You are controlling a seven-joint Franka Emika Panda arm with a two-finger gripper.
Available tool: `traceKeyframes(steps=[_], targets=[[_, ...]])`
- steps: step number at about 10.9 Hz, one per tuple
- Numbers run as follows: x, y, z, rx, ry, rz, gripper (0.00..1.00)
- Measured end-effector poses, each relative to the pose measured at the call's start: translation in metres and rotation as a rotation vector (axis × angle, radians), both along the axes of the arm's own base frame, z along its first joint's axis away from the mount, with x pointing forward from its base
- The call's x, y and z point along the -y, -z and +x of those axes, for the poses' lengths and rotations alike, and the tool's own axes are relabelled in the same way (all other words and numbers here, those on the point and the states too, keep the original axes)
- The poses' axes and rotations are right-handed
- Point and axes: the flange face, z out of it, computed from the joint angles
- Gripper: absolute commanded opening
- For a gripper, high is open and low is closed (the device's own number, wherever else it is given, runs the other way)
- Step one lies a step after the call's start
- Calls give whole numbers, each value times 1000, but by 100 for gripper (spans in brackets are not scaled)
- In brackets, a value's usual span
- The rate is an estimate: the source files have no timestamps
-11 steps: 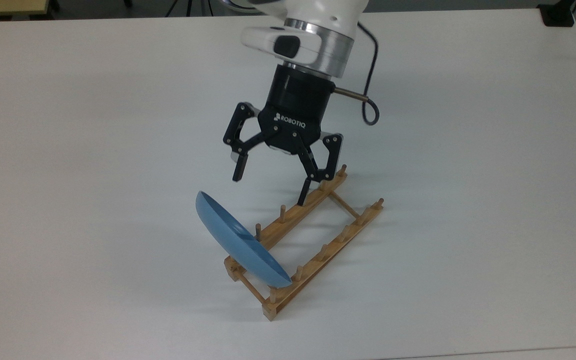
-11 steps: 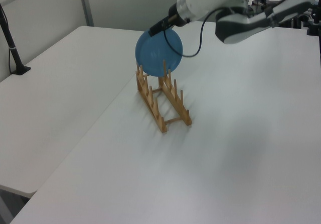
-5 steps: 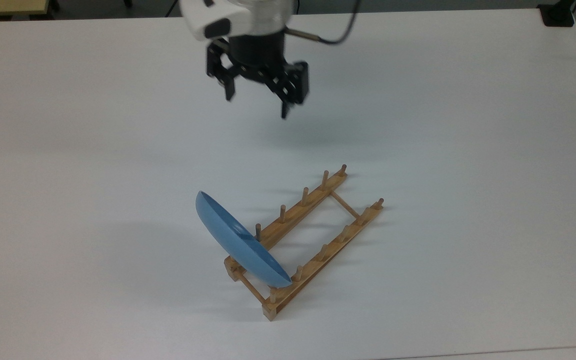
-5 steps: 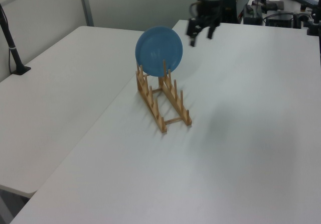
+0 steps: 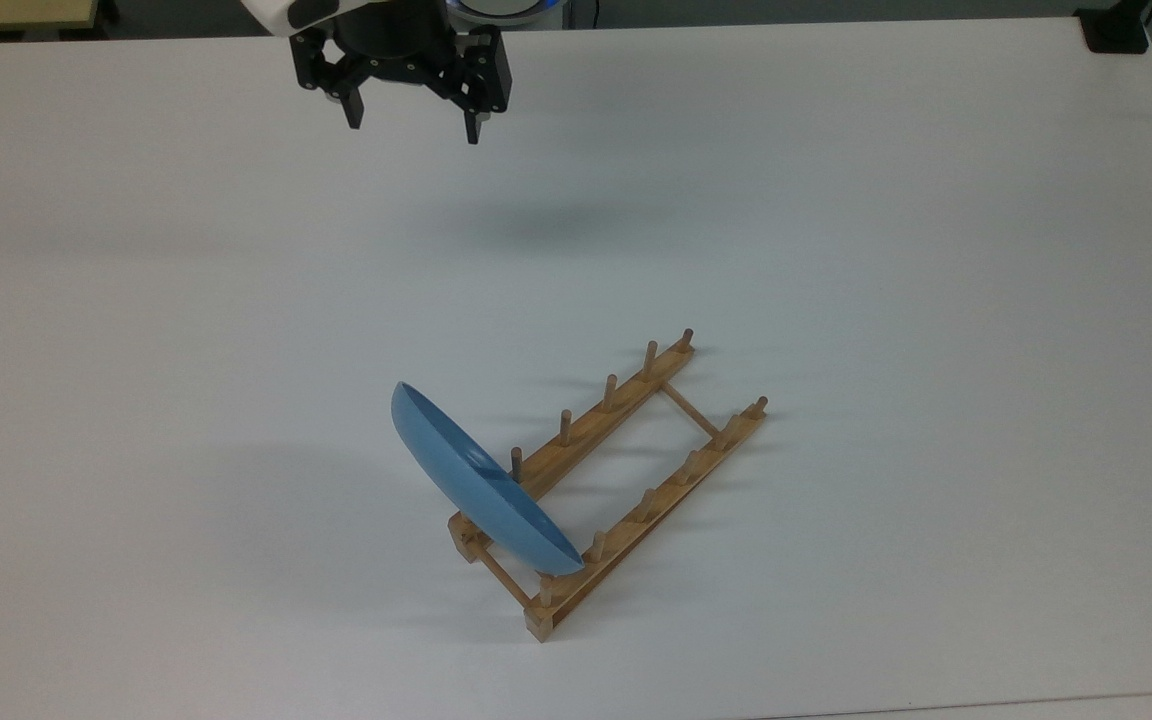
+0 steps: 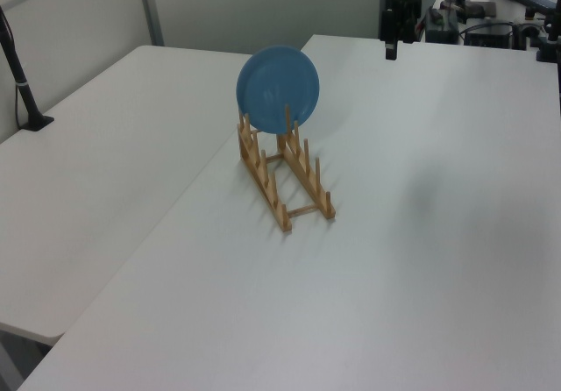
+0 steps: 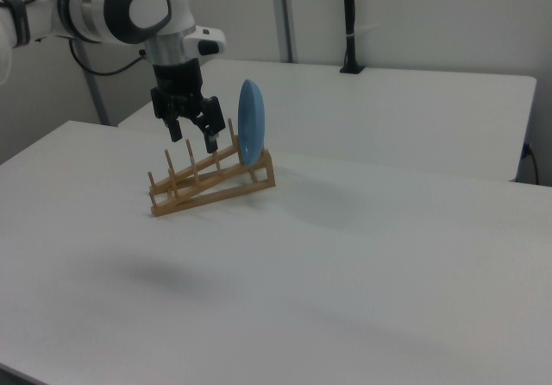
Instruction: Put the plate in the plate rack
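In the top view, the hand (image 5: pixel 412 126) hangs above the far part of the white bench (image 5: pixel 936 250), near the picture's upper edge. Its two fingers (image 5: pixel 474 128) are spread wide apart and there is nothing between them. The plate (image 5: pixel 476 498) stands on its edge in the plate rack (image 5: pixel 626 470), at the end of the rack that is nearer to the bottom of the top view. It leans toward the top view's left, between the last pegs of both rails. The hand is well apart from the plate and from the rack.

In the left view, the plate (image 6: pixel 278 77) is upright at the far end of the rack (image 6: pixel 285 181) and shows its round face. The hand (image 6: pixel 392 47) is seen at the top edge, toward the left view's right, over the far part of the bench (image 6: pixel 394 277).

In the right view, the hand (image 7: pixel 191 130) is open and empty, with its fingers pointing down. It appears just on the right view's left of the plate (image 7: pixel 250 122). The plate sits at the right end of the rack (image 7: pixel 207 182) in the right view.
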Motion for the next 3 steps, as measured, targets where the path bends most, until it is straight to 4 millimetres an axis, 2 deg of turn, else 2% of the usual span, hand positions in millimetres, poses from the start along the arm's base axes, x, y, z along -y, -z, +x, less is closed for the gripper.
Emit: traceKeyframes(steps=[3], targets=[[12,-6,-3,10,21,1,100]])
